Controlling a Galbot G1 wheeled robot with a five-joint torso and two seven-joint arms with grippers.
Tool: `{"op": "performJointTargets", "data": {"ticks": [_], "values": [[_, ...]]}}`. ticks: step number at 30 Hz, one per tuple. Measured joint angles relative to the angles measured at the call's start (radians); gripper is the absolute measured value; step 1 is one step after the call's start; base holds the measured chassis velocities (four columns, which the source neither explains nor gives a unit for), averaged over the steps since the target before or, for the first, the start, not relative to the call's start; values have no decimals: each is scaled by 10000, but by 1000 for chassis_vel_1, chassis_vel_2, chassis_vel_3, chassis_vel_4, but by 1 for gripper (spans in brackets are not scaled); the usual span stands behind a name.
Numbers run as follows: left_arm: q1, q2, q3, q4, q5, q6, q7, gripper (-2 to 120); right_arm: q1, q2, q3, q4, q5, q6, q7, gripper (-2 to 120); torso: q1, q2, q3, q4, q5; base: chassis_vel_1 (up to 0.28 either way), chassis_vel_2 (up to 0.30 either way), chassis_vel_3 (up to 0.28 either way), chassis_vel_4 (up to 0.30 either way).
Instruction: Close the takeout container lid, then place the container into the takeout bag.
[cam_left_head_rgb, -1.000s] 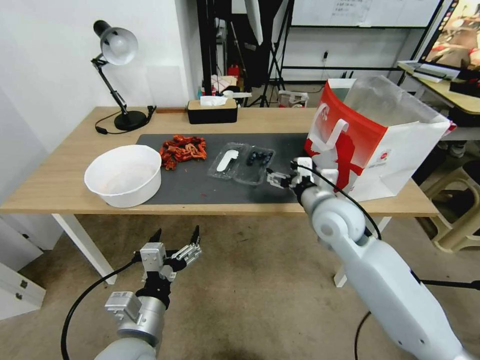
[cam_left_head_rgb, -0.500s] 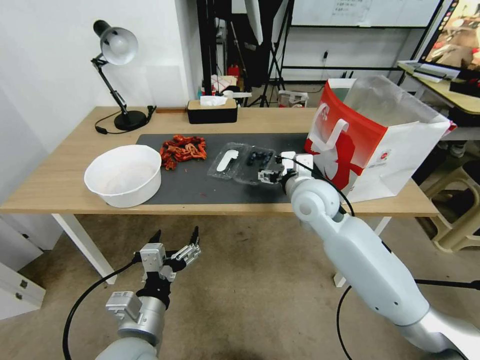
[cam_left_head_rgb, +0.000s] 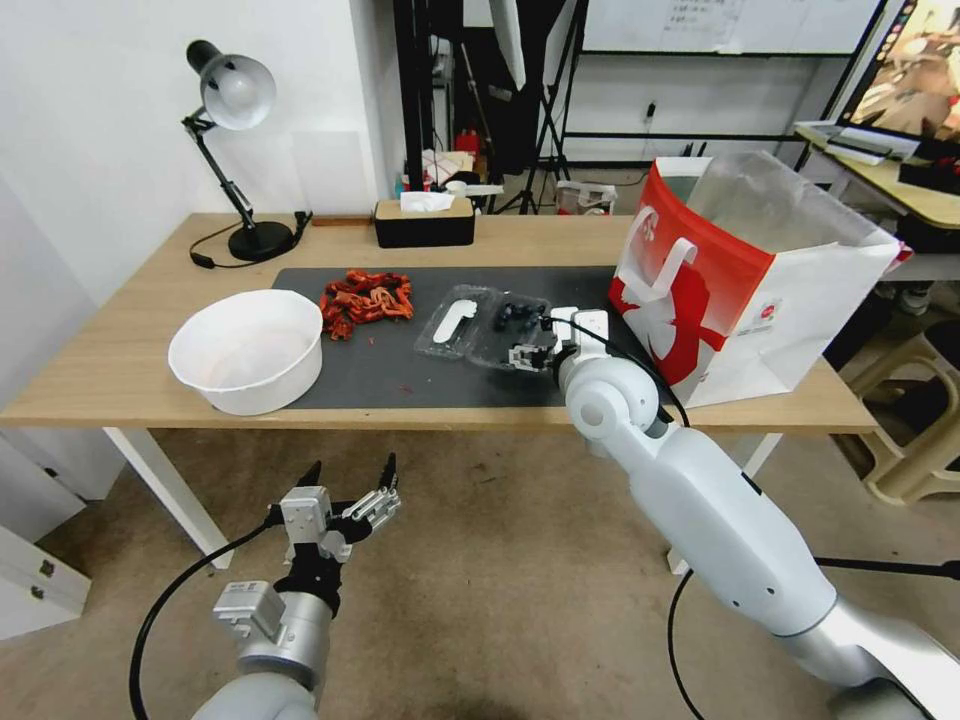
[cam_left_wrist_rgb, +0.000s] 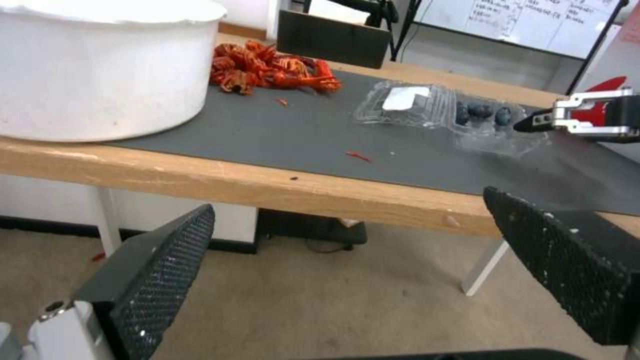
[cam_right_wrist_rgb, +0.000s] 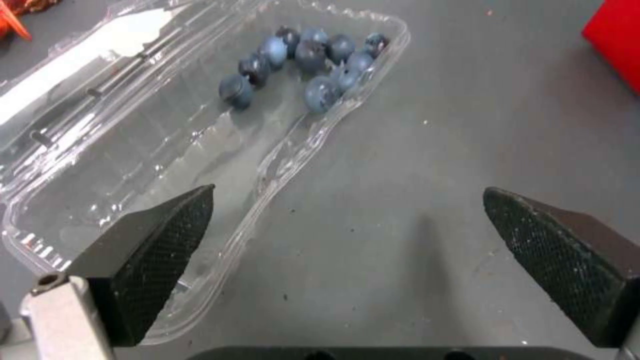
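The takeout container (cam_left_head_rgb: 487, 326) lies open on the dark mat, both clear halves flat and side by side. Its lid (cam_left_head_rgb: 456, 319), the half with the white sticker, lies on the left; the right half holds blue berries (cam_right_wrist_rgb: 307, 55). My right gripper (cam_left_head_rgb: 526, 355) is open, low over the mat at the container's near right corner; in the right wrist view one finger is over the berry half's rim (cam_right_wrist_rgb: 267, 165). The takeout bag (cam_left_head_rgb: 750, 280) stands open at the table's right end. My left gripper (cam_left_head_rgb: 350, 482) is held open in front of the table's front edge, holding nothing.
A big white bowl (cam_left_head_rgb: 248, 348) stands at the mat's left end. Behind it lies a pile of red crayfish (cam_left_head_rgb: 365, 296). A desk lamp (cam_left_head_rgb: 235, 150) and a black tissue box (cam_left_head_rgb: 424, 222) stand at the back. Bare mat (cam_left_head_rgb: 400, 375) lies in front of the container.
My right arm has swung left from beside the bag, bringing its open gripper to the container's near right corner. The left arm has not moved.
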Motion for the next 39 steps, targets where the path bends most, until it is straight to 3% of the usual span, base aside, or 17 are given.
{"op": "performJointTargets", "data": {"ticks": [39], "values": [[19, 47, 47, 71, 51, -142, -25, 100, -292, -495, 424, 6, -78, 24, 97, 100, 0, 0, 0, 0, 0, 0, 0, 0, 0]]}}
